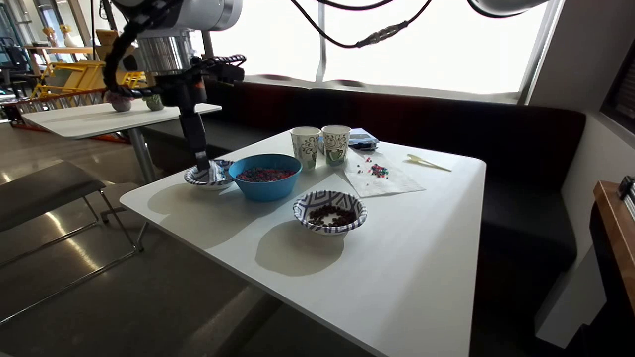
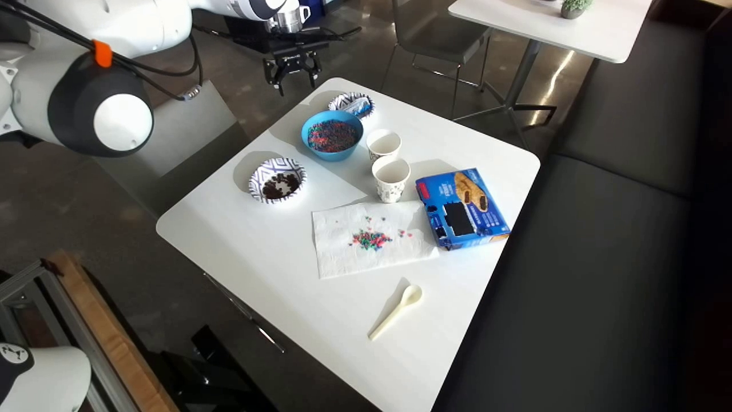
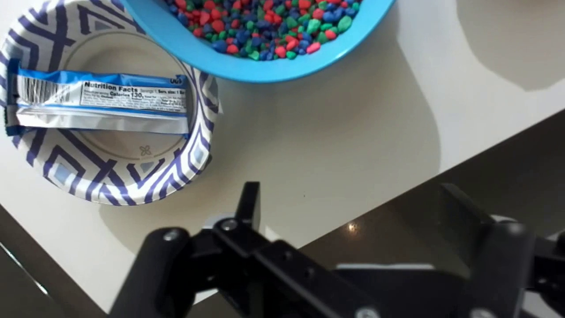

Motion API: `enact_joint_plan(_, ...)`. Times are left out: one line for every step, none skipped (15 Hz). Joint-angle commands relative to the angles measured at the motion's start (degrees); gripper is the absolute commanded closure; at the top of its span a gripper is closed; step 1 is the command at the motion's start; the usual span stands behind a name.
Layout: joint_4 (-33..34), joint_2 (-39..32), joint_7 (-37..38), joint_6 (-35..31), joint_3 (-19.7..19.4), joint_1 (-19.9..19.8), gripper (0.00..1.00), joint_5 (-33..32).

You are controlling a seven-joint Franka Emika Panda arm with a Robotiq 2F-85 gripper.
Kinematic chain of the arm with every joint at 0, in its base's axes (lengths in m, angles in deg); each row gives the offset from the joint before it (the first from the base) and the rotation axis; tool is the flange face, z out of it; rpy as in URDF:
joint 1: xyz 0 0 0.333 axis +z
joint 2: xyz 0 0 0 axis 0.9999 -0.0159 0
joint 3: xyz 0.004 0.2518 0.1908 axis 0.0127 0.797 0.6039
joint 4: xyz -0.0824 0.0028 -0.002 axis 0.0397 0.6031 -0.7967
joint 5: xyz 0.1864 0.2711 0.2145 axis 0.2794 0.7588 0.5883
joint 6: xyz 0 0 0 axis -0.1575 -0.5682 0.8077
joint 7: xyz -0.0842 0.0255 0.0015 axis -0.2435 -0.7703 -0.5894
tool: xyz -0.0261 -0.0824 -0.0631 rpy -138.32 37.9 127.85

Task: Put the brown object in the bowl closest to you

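The brown bits (image 1: pixel 346 216) lie in the near bowl (image 1: pixel 331 198), nearer than the blue bowl (image 1: pixel 268 191) in both exterior views and well apart from the gripper (image 2: pixel 296 80). Its fingers (image 3: pixel 250 203) stand wide apart and hold nothing. In the wrist view a bar (image 3: pixel 101 101) in the far bowl (image 3: pixel 132 190) lies to their left, apart from them; the blue bowl is cut off at the top, and the right finger is dim and blurred. In an exterior view a finger hides part of the far bowl, and the cups (image 1: pixel 335 145) hide part of the box (image 1: pixel 363 139). Single brown bits are too small to make out.
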Motion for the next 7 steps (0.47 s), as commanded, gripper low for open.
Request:
enact_joint_plan(-0.83,1.71,7.93,0.16,1.55,-1.83,0.00,3.82)
enact_joint_plan(-0.87,2.06,10.27,0.36,1.65,-2.31,0.00,4.48)
enact_joint_plan(-0.78,2.40,12.60,0.20,1.79,-2.80,0.00,5.07)
enact_joint_plan(-1.10,2.09,8.64,-0.37,1.09,-1.96,0.00,3.25)
enact_joint_plan(-1.07,2.39,10.11,-0.36,1.26,-2.38,0.00,3.63)
enact_joint_plan(-1.06,2.58,10.79,-0.35,1.34,-2.67,0.00,3.87)
enact_joint_plan(-1.05,2.65,11.21,-0.35,1.40,-2.82,0.00,3.99)
